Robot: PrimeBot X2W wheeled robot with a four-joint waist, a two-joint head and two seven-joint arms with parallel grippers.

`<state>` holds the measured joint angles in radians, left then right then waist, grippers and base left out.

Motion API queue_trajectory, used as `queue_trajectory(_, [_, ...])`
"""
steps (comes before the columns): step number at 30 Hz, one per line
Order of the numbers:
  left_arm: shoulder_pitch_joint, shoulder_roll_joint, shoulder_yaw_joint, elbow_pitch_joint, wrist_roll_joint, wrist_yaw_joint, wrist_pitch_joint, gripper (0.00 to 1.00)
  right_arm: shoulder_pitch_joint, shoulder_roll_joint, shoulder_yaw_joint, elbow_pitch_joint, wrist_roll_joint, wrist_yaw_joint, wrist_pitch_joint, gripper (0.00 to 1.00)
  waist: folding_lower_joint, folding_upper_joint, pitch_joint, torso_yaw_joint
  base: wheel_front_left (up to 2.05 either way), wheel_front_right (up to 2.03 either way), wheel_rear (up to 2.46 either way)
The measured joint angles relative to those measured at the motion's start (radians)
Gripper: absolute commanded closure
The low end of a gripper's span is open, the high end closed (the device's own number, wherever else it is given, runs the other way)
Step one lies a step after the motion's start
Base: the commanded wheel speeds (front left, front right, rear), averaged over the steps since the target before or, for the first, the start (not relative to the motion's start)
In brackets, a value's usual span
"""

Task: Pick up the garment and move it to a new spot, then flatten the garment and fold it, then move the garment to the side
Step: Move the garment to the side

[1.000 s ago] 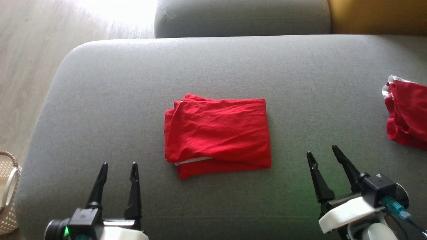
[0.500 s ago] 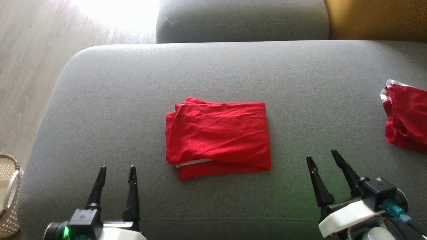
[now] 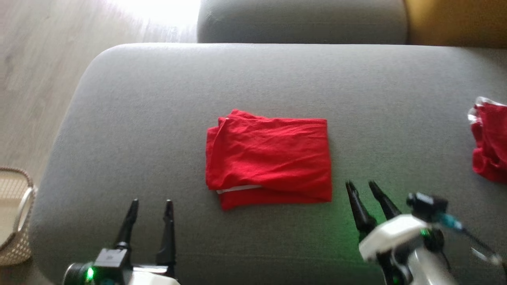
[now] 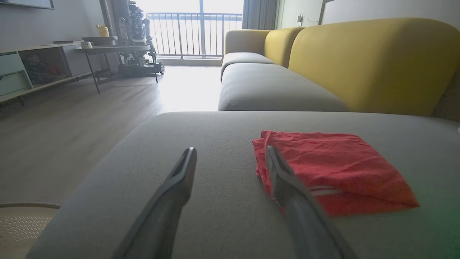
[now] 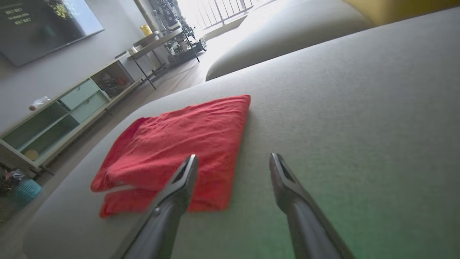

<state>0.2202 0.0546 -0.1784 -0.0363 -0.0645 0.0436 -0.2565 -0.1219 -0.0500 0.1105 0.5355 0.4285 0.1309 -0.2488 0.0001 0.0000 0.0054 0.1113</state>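
A red garment (image 3: 269, 158) lies folded into a neat rectangle in the middle of the grey sofa seat (image 3: 158, 99), a thin white trim showing at its near left edge. The left wrist view has the garment (image 4: 334, 172) to the right of my fingers; the right wrist view has the garment (image 5: 176, 147) to the left. My left gripper (image 3: 151, 202) hovers open near the seat's front edge, left of the garment, holding nothing. Open and empty too, my right gripper (image 3: 361, 183) stands just off the garment's near right corner.
Another red cloth with white trim (image 3: 489, 142) lies at the seat's right edge. A woven basket (image 3: 14, 213) stands on the wooden floor (image 3: 35, 71) at the left. A second grey cushion (image 3: 301, 19) and a yellow backrest (image 3: 455, 21) lie beyond.
The head camera has shifted, sliding the whole picture rightward. My right gripper has moved left toward the garment's near right corner and its wrist has turned. The garment lies unchanged.
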Motion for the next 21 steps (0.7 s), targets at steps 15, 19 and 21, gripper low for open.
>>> queue_trajectory(15, [-0.041,0.0,-0.08,0.009,-0.003,0.001,0.0,0.0,-0.323,-0.023,0.045,0.393,0.387,0.0,0.175,0.0,0.0,0.0,0.05,0.106,0.0,0.0,0.0])
queue_trajectory(19, [-0.044,0.0,-0.109,0.015,-0.003,0.001,0.0,0.0,-0.36,-0.023,0.047,0.438,0.449,0.0,0.193,0.0,0.0,0.0,0.064,0.121,0.0,0.0,0.0])
queue_trajectory(21, [-0.049,0.001,-0.123,0.017,-0.003,0.001,0.0,0.0,-0.369,-0.028,0.053,0.45,0.473,0.0,0.197,0.01,0.0,0.0,0.072,0.127,0.0,0.0,0.0])
